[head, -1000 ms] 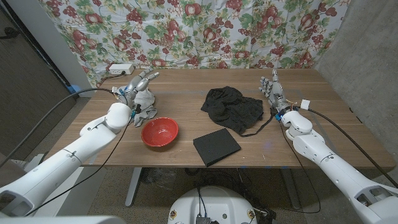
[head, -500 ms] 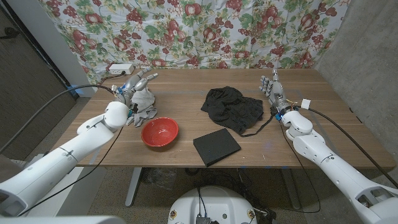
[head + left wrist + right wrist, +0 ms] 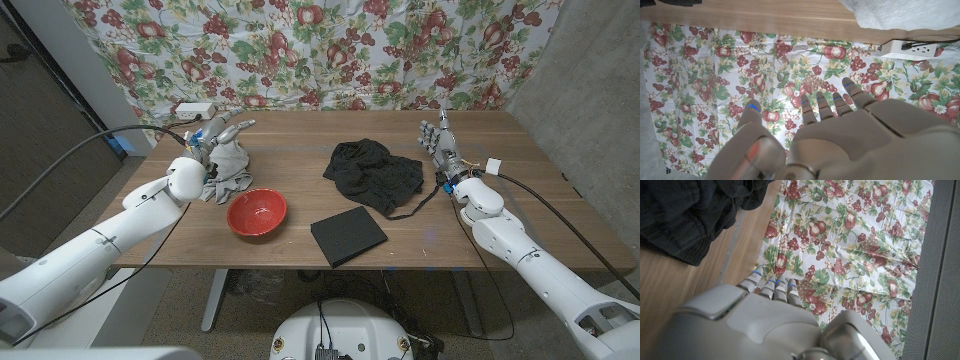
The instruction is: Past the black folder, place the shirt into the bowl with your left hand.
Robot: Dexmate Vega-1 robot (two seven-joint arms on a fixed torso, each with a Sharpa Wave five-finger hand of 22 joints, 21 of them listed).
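Note:
A crumpled black shirt (image 3: 375, 172) lies mid-table, past the black folder (image 3: 347, 235); it also shows in the right wrist view (image 3: 690, 215). The red bowl (image 3: 257, 211) stands left of the folder, with nothing in it. My left hand (image 3: 222, 134) hovers at the back left with its fingers spread, holding nothing, just behind a grey cloth (image 3: 228, 175) heaped beside the bowl. In the left wrist view the left hand (image 3: 840, 135) reaches out bare, with the grey cloth's edge (image 3: 890, 12) beyond it. My right hand (image 3: 440, 146) stands upright and open, right of the shirt.
A white power strip (image 3: 195, 110) lies at the table's back left corner, also in the left wrist view (image 3: 905, 47). A floral curtain (image 3: 320, 50) hangs behind the table. A cable runs from the shirt's right side to my right wrist.
My left forearm has swung a little to the left and the hand has drawn slightly back from the grey cloth. The right arm, shirt, bowl and folder have not moved.

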